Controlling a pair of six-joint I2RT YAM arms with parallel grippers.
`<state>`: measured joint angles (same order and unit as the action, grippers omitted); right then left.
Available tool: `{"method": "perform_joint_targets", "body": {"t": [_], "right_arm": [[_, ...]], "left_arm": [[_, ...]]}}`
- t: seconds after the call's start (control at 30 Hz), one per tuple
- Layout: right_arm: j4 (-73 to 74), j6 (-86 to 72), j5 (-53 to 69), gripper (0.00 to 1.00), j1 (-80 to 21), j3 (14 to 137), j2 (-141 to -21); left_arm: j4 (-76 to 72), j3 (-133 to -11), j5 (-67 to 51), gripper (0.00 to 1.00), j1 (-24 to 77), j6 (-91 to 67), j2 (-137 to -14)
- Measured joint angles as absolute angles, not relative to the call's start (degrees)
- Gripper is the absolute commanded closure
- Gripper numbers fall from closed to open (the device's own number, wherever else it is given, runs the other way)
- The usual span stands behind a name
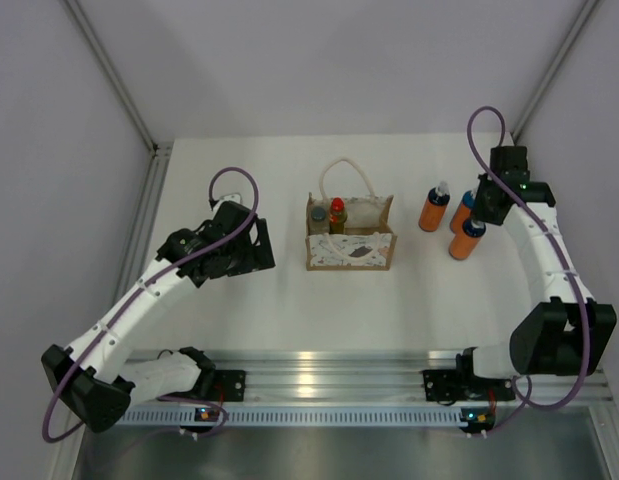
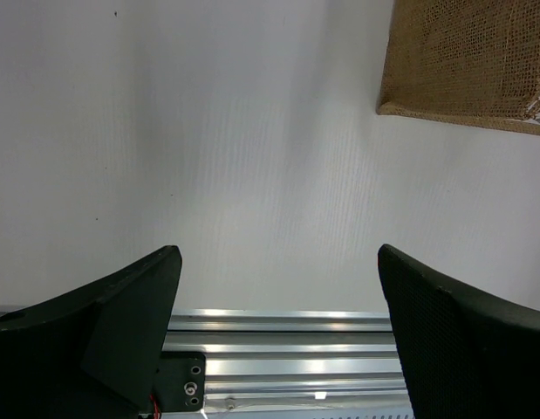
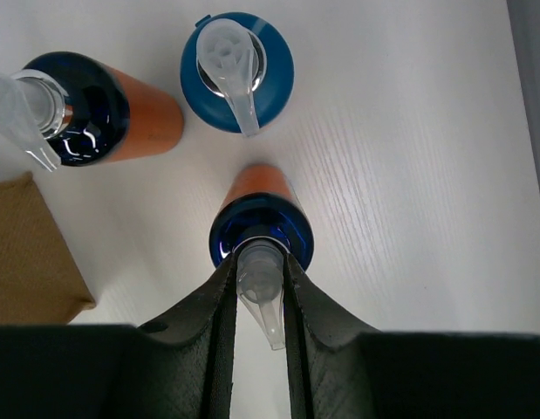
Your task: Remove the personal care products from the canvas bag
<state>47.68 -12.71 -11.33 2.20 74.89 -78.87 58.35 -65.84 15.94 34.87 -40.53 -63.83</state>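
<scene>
The canvas bag [image 1: 351,248] stands at the table's middle. A pale cream bottle with a grey cap [image 1: 317,214] and a slim yellow bottle with a red cap [image 1: 337,211] stand inside it. Three orange bottles stand to its right: one nearest the bag [image 1: 434,209], one by the gripper [image 1: 462,213], one in front [image 1: 467,240]. My right gripper [image 3: 259,279] is shut on the clear pump head of an upright orange bottle [image 3: 261,182]; in the top view it [image 1: 477,205] sits over the bottle group. My left gripper [image 2: 278,297] is open and empty, left of the bag [image 2: 466,61].
The aluminium rail [image 1: 319,375] runs along the near edge. Grey walls enclose the table on the left, back and right. In the right wrist view two more bottles [image 3: 237,72] [image 3: 104,109] stand beyond the held one, and the bag's corner [image 3: 25,253] lies at the left.
</scene>
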Motion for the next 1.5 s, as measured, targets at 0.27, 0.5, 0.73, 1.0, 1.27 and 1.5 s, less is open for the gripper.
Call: {"method": "perform_joint_targets", "body": {"t": [0.27,0.5,0.73,1.0,1.27,1.5], "right_arm": [[44.07,-13.08,-12.19,0.45,2.55,72.64,-79.66],[43.00,-12.51,-9.78,0.37,2.57,72.90,-79.50],[42.87,-13.34,-5.13,0.35,-3.92,76.90,-75.85],[40.84,-14.66,-3.33,0.37,-26.59,80.42,-75.75],[39.81,-12.80,-4.43,0.38,-36.45,87.33,-86.26],[40.01,-11.60,-6.42,0.40,-38.52,93.19,-94.08]], "left_arm": [[58.35,-65.84,15.92,0.02,34.87,-40.49,-63.68],[58.35,-65.84,15.79,0.02,34.87,-40.32,-63.68],[58.39,-66.35,15.20,0.01,34.87,-40.40,-64.82],[58.35,-67.35,14.39,0.02,34.89,-40.84,-66.30],[58.35,-67.35,14.37,0.02,34.89,-41.17,-66.15],[58.35,-67.05,14.39,0.01,34.87,-41.87,-64.79]]}}
